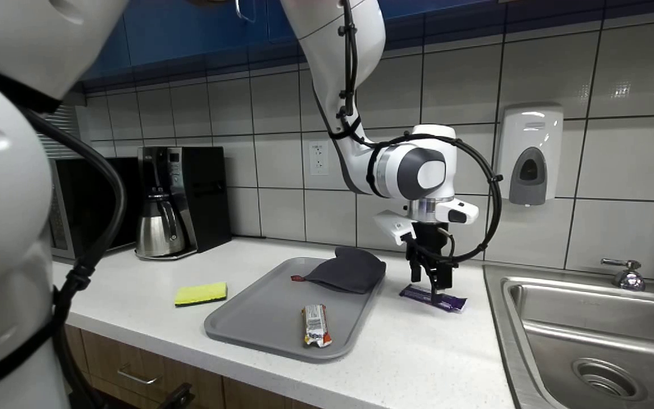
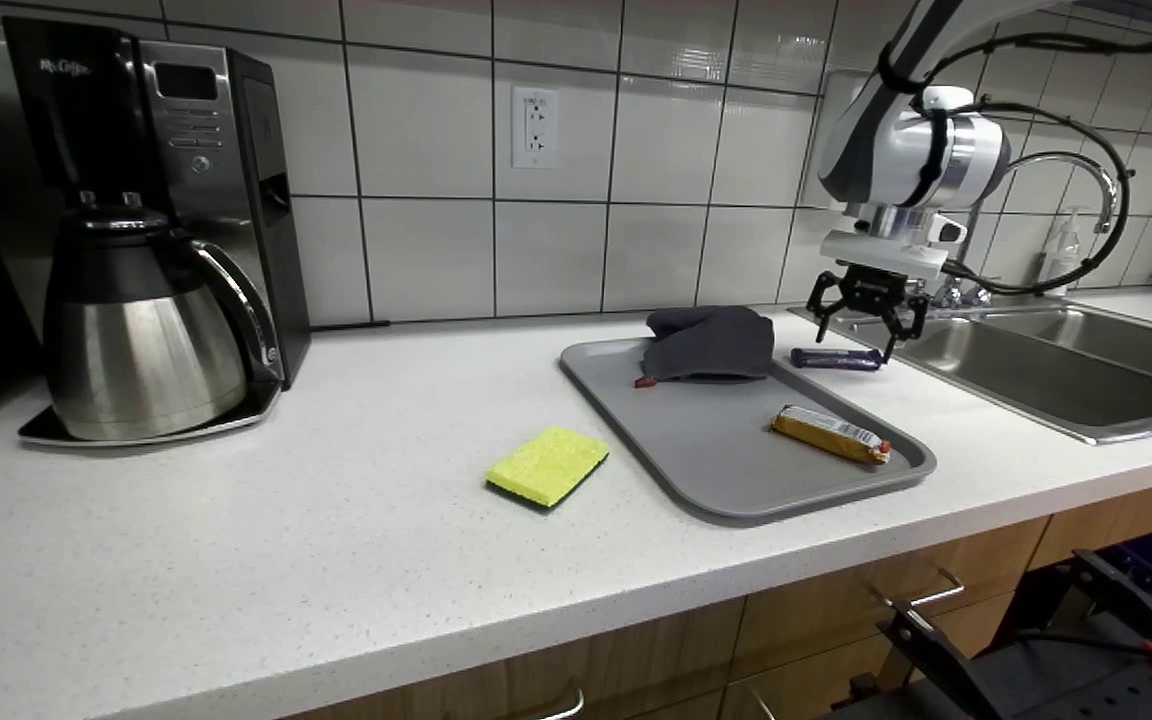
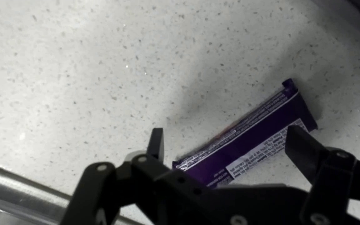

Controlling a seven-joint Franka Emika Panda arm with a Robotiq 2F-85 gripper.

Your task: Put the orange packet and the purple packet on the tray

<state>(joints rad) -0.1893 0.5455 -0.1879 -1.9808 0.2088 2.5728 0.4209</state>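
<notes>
The purple packet (image 1: 453, 303) lies on the counter between the tray and the sink. It also shows in an exterior view (image 2: 835, 359) and, slanted, in the wrist view (image 3: 245, 140). My gripper (image 1: 426, 291) is open and low over it, also in an exterior view (image 2: 854, 350). In the wrist view the fingers (image 3: 225, 129) are wide apart; the right one overlaps the packet's edge, and its lower end is hidden behind the gripper. I cannot tell if they touch. The orange packet (image 1: 316, 324) lies on the grey tray (image 1: 253, 321), in both exterior views (image 2: 829, 434).
A dark grey cloth mitt (image 1: 355, 270) lies on the tray's back part. A yellow sponge (image 2: 548, 466) lies on the counter beside the tray. The sink rim (image 1: 500, 324) is close to the packet, also in the wrist view (image 3: 20, 193). A coffee maker (image 2: 226, 170) stands by the wall.
</notes>
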